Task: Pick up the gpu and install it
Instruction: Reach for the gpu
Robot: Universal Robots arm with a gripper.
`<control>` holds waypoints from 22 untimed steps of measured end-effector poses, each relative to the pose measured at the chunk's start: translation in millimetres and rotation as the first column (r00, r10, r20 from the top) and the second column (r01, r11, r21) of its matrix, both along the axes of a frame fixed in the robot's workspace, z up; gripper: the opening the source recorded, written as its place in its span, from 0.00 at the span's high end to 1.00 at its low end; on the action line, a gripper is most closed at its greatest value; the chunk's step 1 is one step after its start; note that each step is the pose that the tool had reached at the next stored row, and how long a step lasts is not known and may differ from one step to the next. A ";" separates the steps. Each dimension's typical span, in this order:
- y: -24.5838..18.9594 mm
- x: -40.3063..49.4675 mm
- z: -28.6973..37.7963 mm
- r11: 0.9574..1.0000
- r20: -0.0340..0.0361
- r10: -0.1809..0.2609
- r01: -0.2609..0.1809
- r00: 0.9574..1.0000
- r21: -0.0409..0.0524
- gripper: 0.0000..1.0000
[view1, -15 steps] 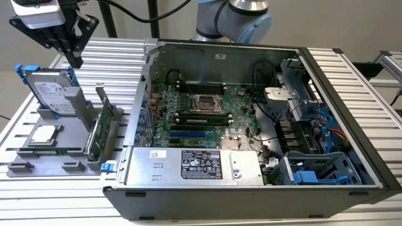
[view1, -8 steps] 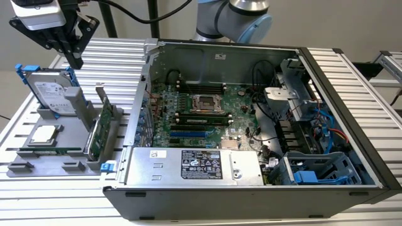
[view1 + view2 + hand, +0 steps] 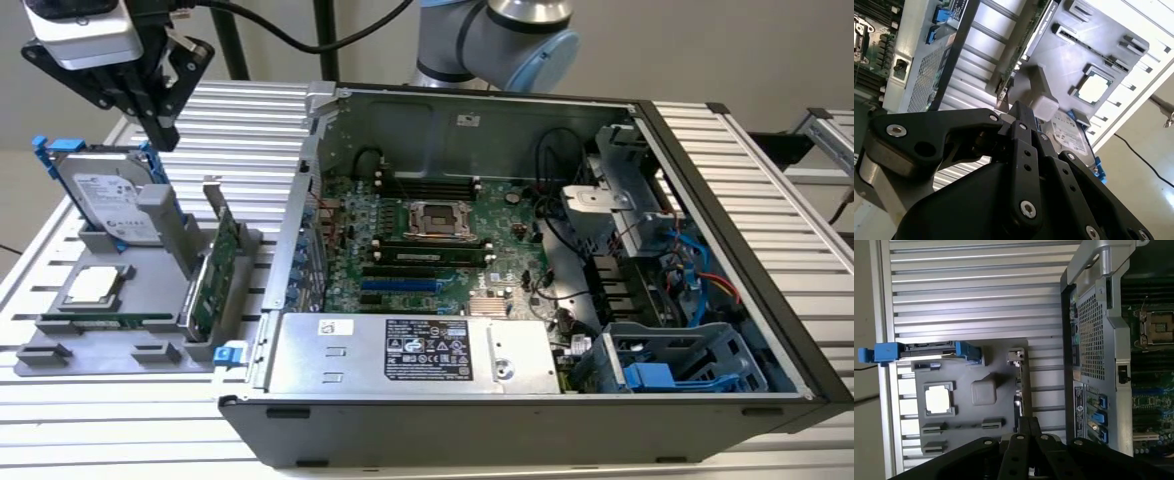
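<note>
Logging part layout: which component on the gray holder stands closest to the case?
The gpu, the green card on edge; the hard drive and processor sit farther off.

The arm (image 3: 523,12) is silver with a pale blue joint cap (image 3: 550,48). Its tool (image 3: 163,137) is matte black, built of linked bars pinned with silver screws (image 3: 1027,209).

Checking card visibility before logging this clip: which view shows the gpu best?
The exterior view: the gpu stands on edge in the gray tray, with its green face visible at an angle. In both wrist views the gpu appears as a thin edge-on strip.
</note>
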State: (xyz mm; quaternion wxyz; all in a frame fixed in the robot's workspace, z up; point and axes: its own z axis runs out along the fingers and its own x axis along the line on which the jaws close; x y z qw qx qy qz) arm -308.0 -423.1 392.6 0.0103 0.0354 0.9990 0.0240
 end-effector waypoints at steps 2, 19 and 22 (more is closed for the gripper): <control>-1.7 0.8 0.0 1.000 0.000 0.000 0.000 1.000 0.000 1.00; -18.8 2.9 0.0 1.000 0.000 0.000 0.000 1.000 0.000 1.00; -22.1 2.9 0.0 1.000 0.000 0.000 0.000 1.000 0.000 1.00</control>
